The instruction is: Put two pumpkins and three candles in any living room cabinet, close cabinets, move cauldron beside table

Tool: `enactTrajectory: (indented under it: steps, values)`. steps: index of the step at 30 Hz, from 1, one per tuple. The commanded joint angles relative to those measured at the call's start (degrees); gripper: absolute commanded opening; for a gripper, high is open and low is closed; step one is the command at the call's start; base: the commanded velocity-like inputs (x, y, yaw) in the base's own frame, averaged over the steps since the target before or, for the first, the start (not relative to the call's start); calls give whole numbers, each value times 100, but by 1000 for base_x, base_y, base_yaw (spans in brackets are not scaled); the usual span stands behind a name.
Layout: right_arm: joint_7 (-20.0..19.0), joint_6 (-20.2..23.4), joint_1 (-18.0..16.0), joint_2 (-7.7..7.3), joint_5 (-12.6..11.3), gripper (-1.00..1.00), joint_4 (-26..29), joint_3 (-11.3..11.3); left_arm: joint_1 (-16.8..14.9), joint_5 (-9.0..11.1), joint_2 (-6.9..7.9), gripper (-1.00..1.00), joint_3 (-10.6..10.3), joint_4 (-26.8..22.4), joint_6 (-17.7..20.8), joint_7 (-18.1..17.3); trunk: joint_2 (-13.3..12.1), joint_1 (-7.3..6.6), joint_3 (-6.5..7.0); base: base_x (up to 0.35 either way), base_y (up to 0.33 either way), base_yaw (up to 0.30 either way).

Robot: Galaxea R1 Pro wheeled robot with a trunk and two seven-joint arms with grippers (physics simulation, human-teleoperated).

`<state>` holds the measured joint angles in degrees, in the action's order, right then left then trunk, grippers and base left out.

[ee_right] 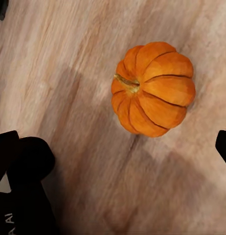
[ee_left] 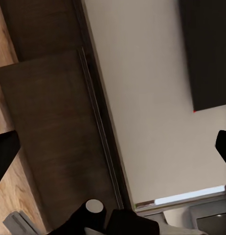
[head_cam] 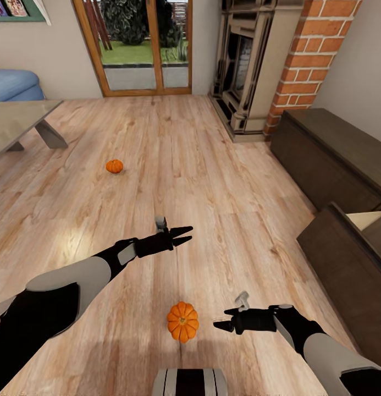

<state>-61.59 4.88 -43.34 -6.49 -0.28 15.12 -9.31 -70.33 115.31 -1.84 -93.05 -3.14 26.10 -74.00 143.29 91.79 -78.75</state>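
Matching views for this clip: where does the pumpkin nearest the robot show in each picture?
Head view: the near pumpkin lies on the plank floor, low and central, just left of the right gripper.
Left wrist view: I don't see it; the camera faces the dark brown cabinet and a wall.
Right wrist view: upper right, stem visible.
Shared landmark: the plank floor.

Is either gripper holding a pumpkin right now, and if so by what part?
Nothing is held. Both the left gripper and right gripper are open and empty; the near pumpkin lies on the floor beside the right one.
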Motion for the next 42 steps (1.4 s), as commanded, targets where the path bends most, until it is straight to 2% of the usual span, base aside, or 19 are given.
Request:
enactTrajectory:
  steps: [1,10,23,26,29,35,39,42]
  values:
    - [-100,-23,0,-16,0,100,2,2,-1,-1,0,100,6,-1,0,0,2,2,-23,0,0,0]
    - [-296,-290,-1,-89,1,100,33,5,-7,-6,0,100,-3,6,0,0,14,25,-222,0,0,0]
    - [-284,-303,1,-82,-4,100,35,11,-7,-8,-1,100,-3,0,0,0,31,59,-510,0,0,0]
    - [-283,-303,0,-81,-2,100,35,195,-7,-8,-1,100,-3,-1,0,0,35,67,-577,0,0,0]
    - [-289,-297,1,-81,3,100,35,509,-7,-8,-1,100,-3,-1,0,0,39,74,-643,0,0,0]
    - [-292,-236,1,-82,2,100,35,785,-7,-8,-3,100,-1,-2,0,0,47,90,-776,0,0,0]
    - [-292,-217,0,-84,1,100,33,1162,-7,-8,-9,100,0,-3,0,0,53,100,-865,0,0,0]
    - [-292,-216,1,-82,1,100,33,1312,-7,-8,-9,100,-1,-3,0,0,57,108,-931,0,0,0]
